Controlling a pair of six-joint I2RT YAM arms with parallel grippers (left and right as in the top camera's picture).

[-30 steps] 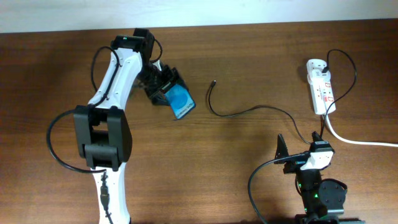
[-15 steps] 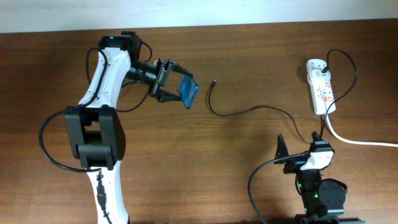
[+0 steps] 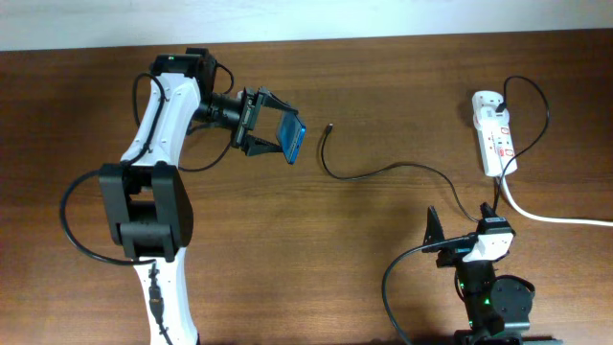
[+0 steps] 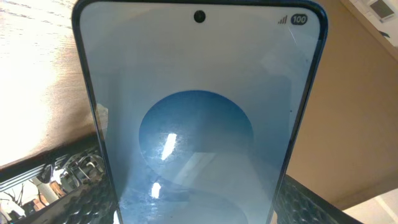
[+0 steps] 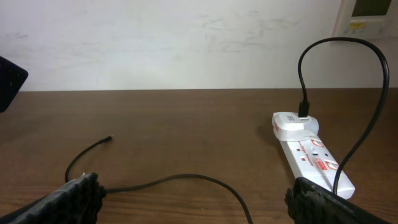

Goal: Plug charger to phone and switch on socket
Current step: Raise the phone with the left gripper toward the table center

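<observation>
**Gripping the phone (image 3: 291,140), the left gripper (image 3: 271,134) was poised well left of the socket (image 3: 494,136)**

The left gripper's jaws were clamped on the phone's lower end, far to the left of the socket and above the brown wooden table (image 3: 287,268). From overhead the handset appeared tilted, its blue screen seen nearly edge-on. The left wrist camera showed the screen close up, with a round blue shape at its middle. A punch-hole lens sat at the top, and signal bars stood beside the figure "100" in the corner.

The charger (image 3: 383,171) lay on the table left of the socket. Its small plug tip was at the end farthest from the socket, near the phone but apart from it. A black plug (image 5: 303,111) stood in the socket's far end. The red markings on the socket were too small to read. A thick white cord (image 3: 546,218) left the socket's near end.

The right gripper (image 3: 461,222) sat nearer the camera than the socket and slightly left of it, fingers spread wide and holding nothing.
</observation>
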